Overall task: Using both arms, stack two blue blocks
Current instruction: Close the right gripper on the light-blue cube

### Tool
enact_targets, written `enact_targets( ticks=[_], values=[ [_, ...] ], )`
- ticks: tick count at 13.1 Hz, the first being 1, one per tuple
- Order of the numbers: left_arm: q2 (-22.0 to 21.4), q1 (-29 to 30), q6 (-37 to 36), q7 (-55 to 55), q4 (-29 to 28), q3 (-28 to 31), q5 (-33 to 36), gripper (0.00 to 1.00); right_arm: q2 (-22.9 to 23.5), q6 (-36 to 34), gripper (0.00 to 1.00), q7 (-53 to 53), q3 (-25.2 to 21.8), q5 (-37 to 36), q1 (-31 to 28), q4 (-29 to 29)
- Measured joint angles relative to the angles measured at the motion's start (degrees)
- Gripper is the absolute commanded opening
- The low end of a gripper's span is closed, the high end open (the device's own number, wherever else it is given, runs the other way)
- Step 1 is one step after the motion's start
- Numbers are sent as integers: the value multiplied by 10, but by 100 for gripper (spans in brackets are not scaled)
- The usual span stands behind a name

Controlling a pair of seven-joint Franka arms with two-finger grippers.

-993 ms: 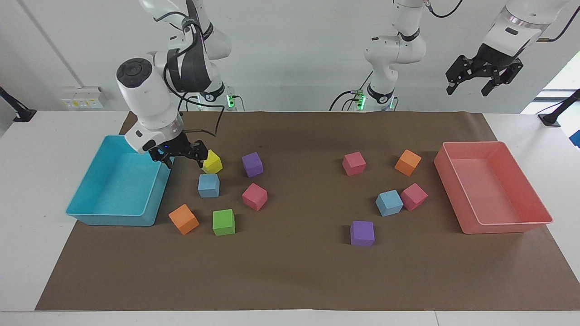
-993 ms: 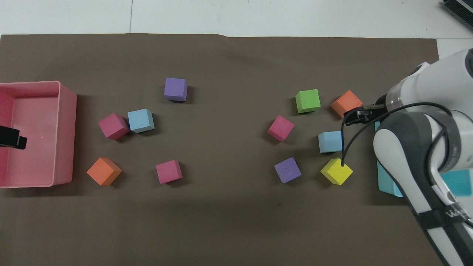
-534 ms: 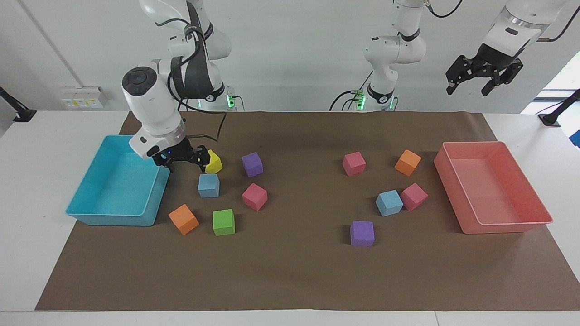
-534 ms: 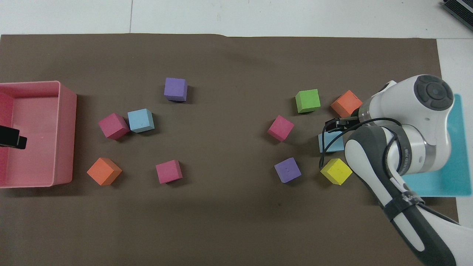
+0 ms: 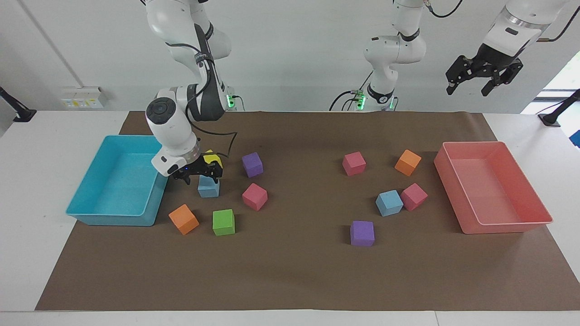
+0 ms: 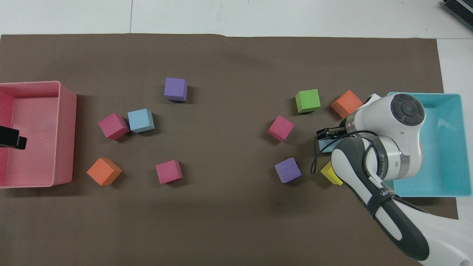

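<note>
The right arm [image 6: 373, 155] comes in from the bottom corner and bends over the cubes beside the turquoise tray [image 6: 449, 147]. Its gripper [image 6: 327, 132] sits over a blue block [image 6: 325, 144], which shows only as a sliver under the wrist; the fingers stand wide open. A yellow cube [image 6: 330, 173] peeks out from under the forearm, with a purple cube [image 6: 287, 170] beside it. Farther out lie a green cube [image 6: 307, 100] and an orange cube [image 6: 345, 104]. Toward the left arm's end, the other blue block [image 6: 140, 120] touches a pink cube [image 6: 113, 126] near the pink tray [image 6: 66, 133], over which the left gripper's [image 6: 13, 137] dark tip shows.
</note>
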Motion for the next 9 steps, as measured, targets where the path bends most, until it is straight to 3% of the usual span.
enact_targets(
  ticks=[9],
  values=[
    [-1,0,0,0,0,0,0,100,11,-7,100,-3,0,0,11,-1]
  ],
)
